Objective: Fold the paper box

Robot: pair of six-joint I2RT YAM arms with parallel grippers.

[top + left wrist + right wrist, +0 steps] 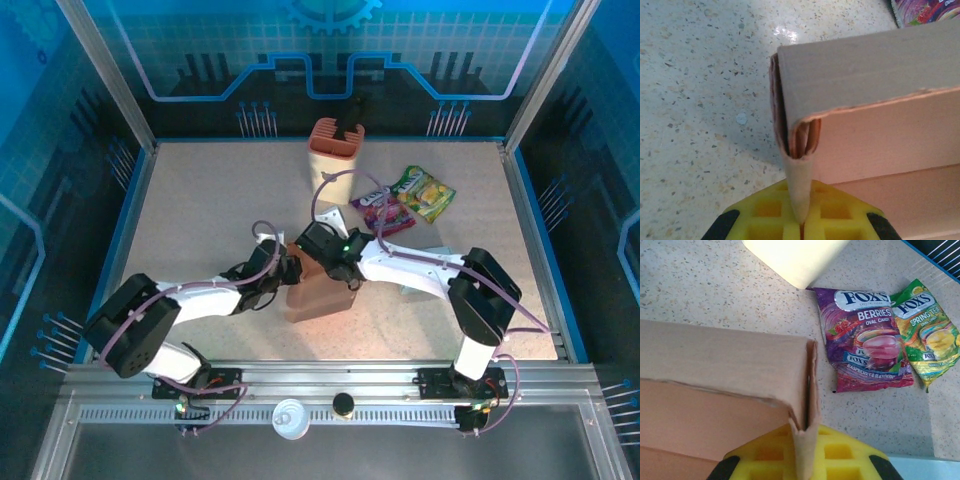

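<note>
paper box (318, 292): light, thin card, creases easily, we judge | hold: corner flaps | left fingers (765, 212), right fingers (845, 455): each clamped on a flap

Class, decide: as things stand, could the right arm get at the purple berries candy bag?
Probably not yet: the right gripper is shut on a corner of the paper box. The purple candy bag lies close by with bare table between, so once freed it likely could.
</note>
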